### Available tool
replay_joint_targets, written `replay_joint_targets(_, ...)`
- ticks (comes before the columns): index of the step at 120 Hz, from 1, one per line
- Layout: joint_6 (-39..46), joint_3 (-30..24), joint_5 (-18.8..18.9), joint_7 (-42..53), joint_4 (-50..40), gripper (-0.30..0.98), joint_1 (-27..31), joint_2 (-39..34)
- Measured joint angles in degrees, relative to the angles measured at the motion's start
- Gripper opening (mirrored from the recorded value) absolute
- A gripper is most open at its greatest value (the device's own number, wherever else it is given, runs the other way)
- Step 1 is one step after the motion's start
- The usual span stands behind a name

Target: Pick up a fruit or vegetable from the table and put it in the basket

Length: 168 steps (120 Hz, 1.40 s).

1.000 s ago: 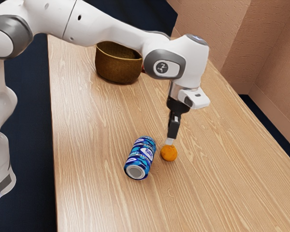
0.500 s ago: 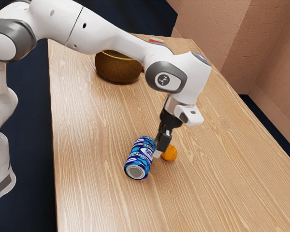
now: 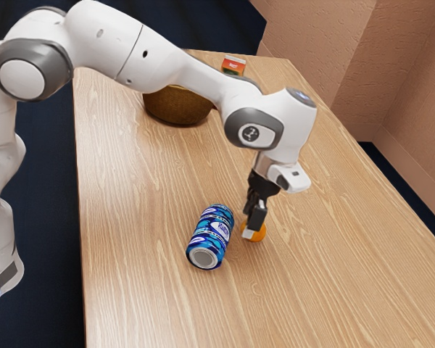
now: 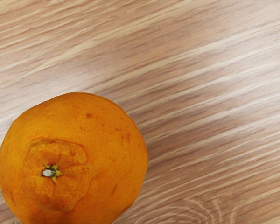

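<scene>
Partly, right of the exterior view's centre, the orange (image 3: 259,235) is hidden by the gripper (image 3: 247,230), whose opening cannot be told.

From where I'm standing, the light falls bright and soft over the wooden surface (image 3: 130,290), warming its grain. The pale arm (image 3: 170,58) catches clean highlights along its upper shells, with grey shading underneath. The basket (image 3: 177,106) looks dim and brownish, and the floor (image 3: 51,217) sinks to a deep navy, while the walls (image 3: 355,58) take a muted, pinkish light. In the wrist view, whitish glare washes across patches of the wood, with a darker band beside the orange (image 4: 98,140), whose skin dims toward that view's lower edge.
</scene>
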Motion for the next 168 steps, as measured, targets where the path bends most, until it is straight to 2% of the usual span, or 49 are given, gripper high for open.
replay_joint_targets(60, 7.0, 0.0, 0.0, 0.2, -0.1, 0.66, 1.8, 4.2)
replay_joint_targets(66, 7.3, 0.0, 0.2, 0.3, -0.1, 0.61, 2.2, 4.4)
replay_joint_targets(76, 7.6, 0.0, 1.9, 0.3, 0.0, 0.44, 2.9, 4.6)
replay_joint_targets(83, 7.8, 0.0, 3.0, 0.3, 0.2, 0.39, 3.3, 5.0)
replay_joint_targets(89, 7.6, -0.2, 5.5, 0.3, 2.7, 0.36, 3.3, 5.0)
replay_joint_targets(98, 5.2, -0.2, 8.9, 0.4, 7.7, 0.36, 2.9, 4.7)
replay_joint_targets(108, 1.2, 1.0, 11.1, 0.5, 11.1, 0.36, 2.9, 2.8)
replay_joint_targets(123, -5.6, 5.7, 14.5, 0.6, 12.6, 0.36, 3.1, -4.5)
replay_joint_targets(140, -10.7, 10.9, 20.7, 0.8, 13.4, 0.35, 3.2, -11.2)
replay_joint_targets(154, -14.7, 11.8, 21.8, 1.0, 19.4, 0.36, 5.5, -12.0)
replay_joint_targets(168, -17.4, 16.5, 21.0, 1.3, 19.6, 0.36, 2.2, -12.2)
